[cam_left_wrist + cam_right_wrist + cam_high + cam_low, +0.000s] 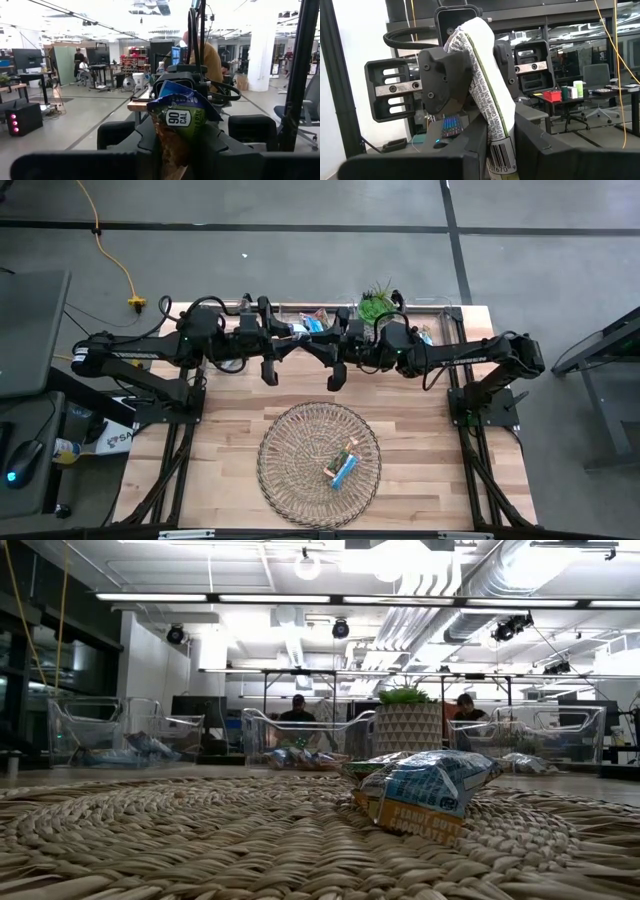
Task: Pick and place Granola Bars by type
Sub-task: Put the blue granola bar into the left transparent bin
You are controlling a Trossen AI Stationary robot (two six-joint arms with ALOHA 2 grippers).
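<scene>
— Where is the granola bar [180, 112] right now?

— Up in the air over the back half of the table [230, 430], between the two arms, which reach in from either side and meet near the middle. It stands roughly on end, pinched from both sides.

— Both grippers have it?

— Yes. The left gripper [172, 145] has its fingers clamped on the upper part of the wrapper. The right gripper [495, 150] is clamped on the same bar from the opposite face. In the right wrist view the left arm's fingers show pressed against the bar's upper part.

— What does the wrapper look like?

— Slim and crinkled foil. The face towards the left wrist camera has a dark blue top, a green band with a white badge reading "90 CAL", and a brown picture below. The face towards the right wrist camera is plain white, with fine print, a thin green seam running down it and a barcode near the bottom end.

— And the other bars?

— Two lie in the round woven basket [290, 480] at the front of the table, right of its centre. One is a blue-and-white bar [430, 785], the other a tan bar [340, 457] with red and green print. They touch, the blue one lying partly over the other. More wrappers sit in the clear bins [300, 735] along the table's back edge, beside a potted plant [405, 720].
</scene>
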